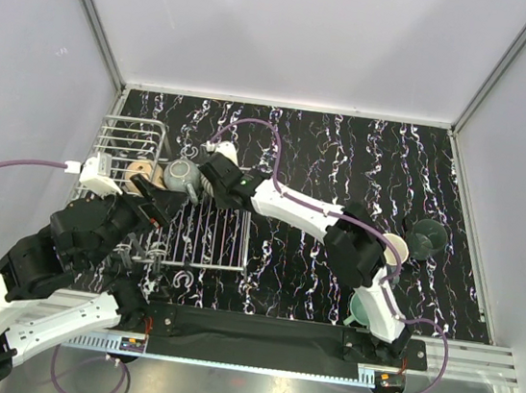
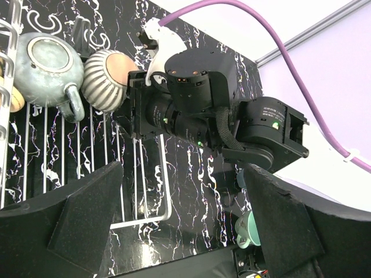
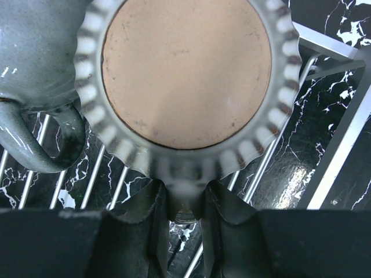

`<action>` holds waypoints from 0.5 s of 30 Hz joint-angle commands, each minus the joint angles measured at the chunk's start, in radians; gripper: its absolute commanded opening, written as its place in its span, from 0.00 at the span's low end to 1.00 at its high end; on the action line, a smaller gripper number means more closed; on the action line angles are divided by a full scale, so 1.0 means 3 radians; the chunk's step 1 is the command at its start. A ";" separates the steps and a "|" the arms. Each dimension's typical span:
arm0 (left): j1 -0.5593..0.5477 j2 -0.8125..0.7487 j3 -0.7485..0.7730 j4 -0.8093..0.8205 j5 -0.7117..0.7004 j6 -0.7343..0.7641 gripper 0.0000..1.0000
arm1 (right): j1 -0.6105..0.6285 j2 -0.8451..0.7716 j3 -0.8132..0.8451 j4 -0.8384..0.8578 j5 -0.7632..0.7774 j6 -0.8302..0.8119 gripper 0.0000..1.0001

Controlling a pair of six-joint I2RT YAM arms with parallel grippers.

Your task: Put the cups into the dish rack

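Over on the left side sat the dish rack (image 1: 219,239), the left gripper (image 2: 182,174) near it, fingers spread wide and empty. Above its flat grid the right gripper (image 3: 185,197) pinched the ribbed cup (image 3: 185,75), just beside a grey-teal cup (image 2: 49,61).

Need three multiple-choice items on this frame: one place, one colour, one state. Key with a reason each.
1. Where is the ribbed grey-beige ceramic mug held by the right claw?
A) on the table by the arm bases
B) over the white wire dish rack
C) at the table's far right corner
2. What colour is that mug's underside?
A) white
B) blue
C) peach-brown
3. How is the left claw?
A) open, empty
B) shut on a mug
C) shut on a wire
Key: B, rack wires run beneath it in the right wrist view; C, its flat base faces that camera; A, its fingers stand wide apart, nothing between.
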 commanded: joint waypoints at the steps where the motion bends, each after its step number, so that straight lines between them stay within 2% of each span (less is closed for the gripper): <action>1: -0.0013 -0.0019 0.0089 0.0042 -0.0072 -0.0013 0.91 | 0.0122 -0.0039 0.0182 0.0427 0.0072 -0.0102 0.00; 11: -0.0013 0.0017 0.0048 0.0098 -0.0021 -0.0049 0.91 | 0.0127 -0.0105 -0.0146 0.0452 0.0373 -0.0199 0.02; 14: -0.0013 0.0037 0.0053 0.0114 0.0015 -0.0065 0.91 | 0.0127 -0.0136 -0.0197 0.0457 0.0374 -0.0200 0.19; 15: -0.0013 0.0037 0.0064 0.0114 0.0025 -0.0065 0.91 | 0.0127 -0.0141 -0.0207 0.0468 0.0348 -0.0199 0.35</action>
